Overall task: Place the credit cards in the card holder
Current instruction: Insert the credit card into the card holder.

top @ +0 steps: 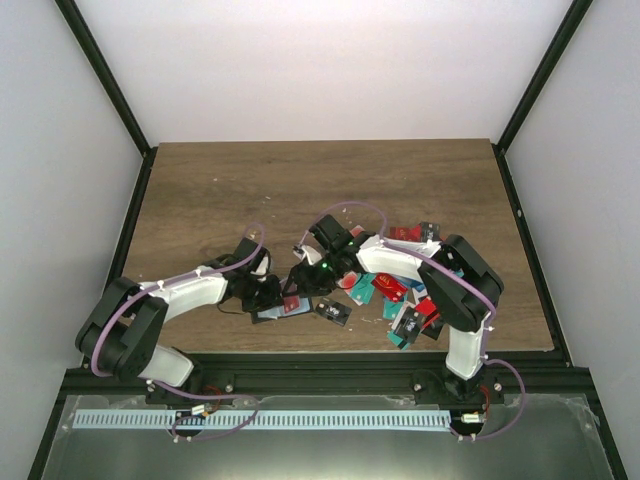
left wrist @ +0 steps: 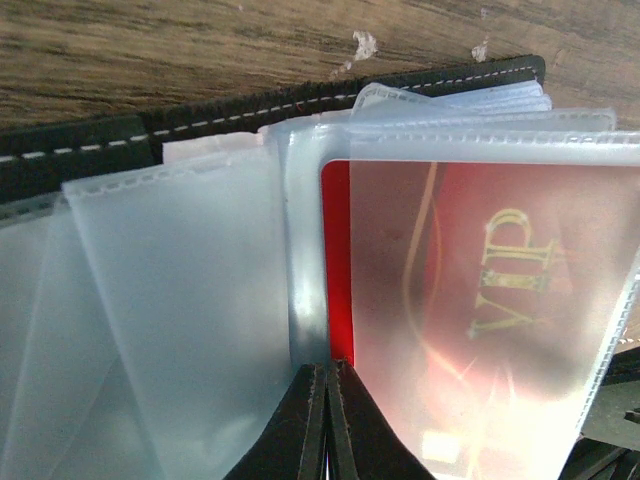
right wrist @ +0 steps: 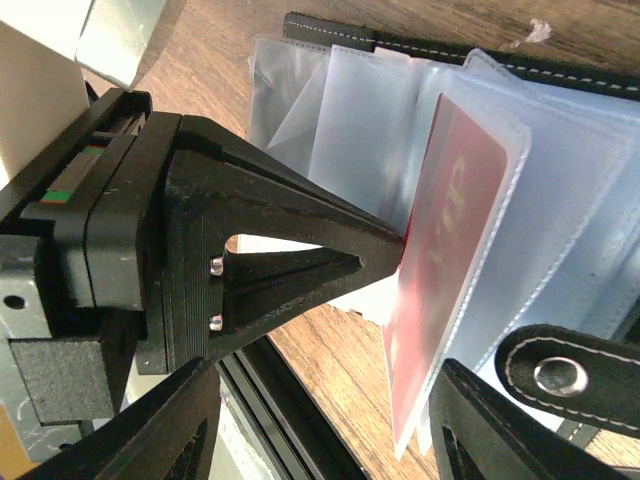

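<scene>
The red card (right wrist: 445,270) sits in a clear sleeve of the open card holder (left wrist: 80,150). My left gripper (left wrist: 320,380) touches the card's exposed edge, jaws together. My right gripper (right wrist: 325,410) straddles the card's lower end, jaws apart.

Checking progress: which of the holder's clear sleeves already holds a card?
The right-hand sleeve in the left wrist view, with the red VIP card inside; the other sleeves look empty.
</scene>
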Controlling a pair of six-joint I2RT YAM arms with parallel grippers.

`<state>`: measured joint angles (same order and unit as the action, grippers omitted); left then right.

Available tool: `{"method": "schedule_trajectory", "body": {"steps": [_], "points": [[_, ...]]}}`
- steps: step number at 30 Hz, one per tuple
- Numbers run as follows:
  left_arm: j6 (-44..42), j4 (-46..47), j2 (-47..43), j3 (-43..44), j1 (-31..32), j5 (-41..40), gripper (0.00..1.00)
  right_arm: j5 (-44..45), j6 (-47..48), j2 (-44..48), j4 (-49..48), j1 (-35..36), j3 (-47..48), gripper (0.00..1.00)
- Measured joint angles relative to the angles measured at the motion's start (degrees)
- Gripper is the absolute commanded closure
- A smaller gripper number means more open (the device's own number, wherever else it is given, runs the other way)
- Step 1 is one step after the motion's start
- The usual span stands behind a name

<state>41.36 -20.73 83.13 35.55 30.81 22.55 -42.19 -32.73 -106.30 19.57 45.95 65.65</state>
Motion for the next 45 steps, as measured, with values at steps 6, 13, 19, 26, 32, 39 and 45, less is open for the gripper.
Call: {"method": "schedule_trajectory", "body": {"steps": [6, 13, 19, 26, 32, 39, 45], "points": [[0.2, -0.5, -0.3, 0.0, 0.0, -0.4, 0.96, -0.6, -0.3, 0.0, -0.7, 0.9, 0.0, 0.41], [1.5, -7.8, -7.8, 1.8, 0.0, -4.7, 0.96, -1.4, -0.9, -1.9, -1.4, 2.7, 0.9, 0.41], [4.7, -15.4, -16.8, 4.2, 0.0, -9.8, 0.96, -1.5, -1.5, -4.1, -1.5, 4.3, 3.1, 0.41], [10.2, -26.0, -28.9, 5.9, -0.7, -16.6, 0.93, -2.6, -2.1, -10.2, -1.1, 7.2, 11.7, 0.4], [12.4, -32.2, -35.4, 9.9, -0.9, -21.2, 0.9, -4.4, -1.8, -12.8, -0.5, 9.5, 17.5, 0.39], [10.6, -32.9, -35.1, 11.7, -0.9, -20.2, 0.88, -2.7, 0.7, -8.7, 3.6, 9.7, 19.4, 0.37], [6.9, -29.2, -30.1, 15.0, -0.9, -16.9, 0.88, 4.5, 1.4, 4.7, 7.5, 7.0, 15.3, 0.35]]}}
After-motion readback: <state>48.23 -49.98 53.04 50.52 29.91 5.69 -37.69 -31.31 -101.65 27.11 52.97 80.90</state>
